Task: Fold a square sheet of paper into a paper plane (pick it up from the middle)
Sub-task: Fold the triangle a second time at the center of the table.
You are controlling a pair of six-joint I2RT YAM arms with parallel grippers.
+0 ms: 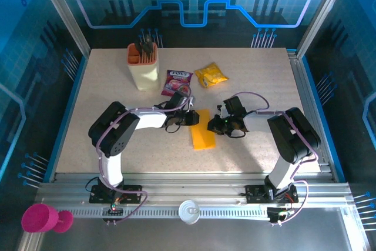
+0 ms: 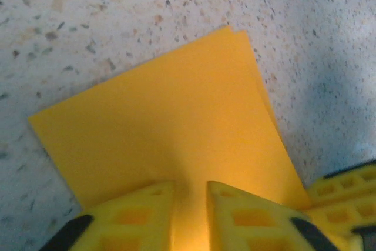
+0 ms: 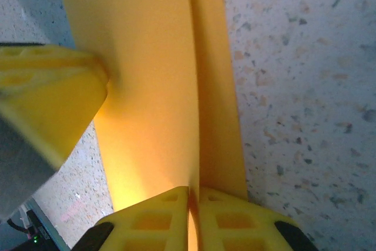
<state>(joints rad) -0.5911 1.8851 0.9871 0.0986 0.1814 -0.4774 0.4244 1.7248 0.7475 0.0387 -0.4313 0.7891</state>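
Observation:
The square sheet of paper (image 1: 204,136), orange-yellow and folded narrower, lies mid-table between both arms. My left gripper (image 1: 194,119) hovers at its left edge. In the left wrist view the paper (image 2: 170,116) lies flat in two layers and the left gripper (image 2: 191,186) stands slightly open over it, nothing pinched. My right gripper (image 1: 216,124) meets the sheet from the right. In the right wrist view the right gripper (image 3: 194,191) is shut on a raised layer of the paper (image 3: 153,57), whose edge runs up from between the fingertips. A left finger (image 3: 53,98) hovers just over the sheet beside it.
A beige holder (image 1: 144,66) stands at the back left. A purple printed packet (image 1: 177,80) and a crinkled yellow snack packet (image 1: 211,74) lie just behind the grippers. A pink cup (image 1: 41,218) lies off the table's front left, on the rail.

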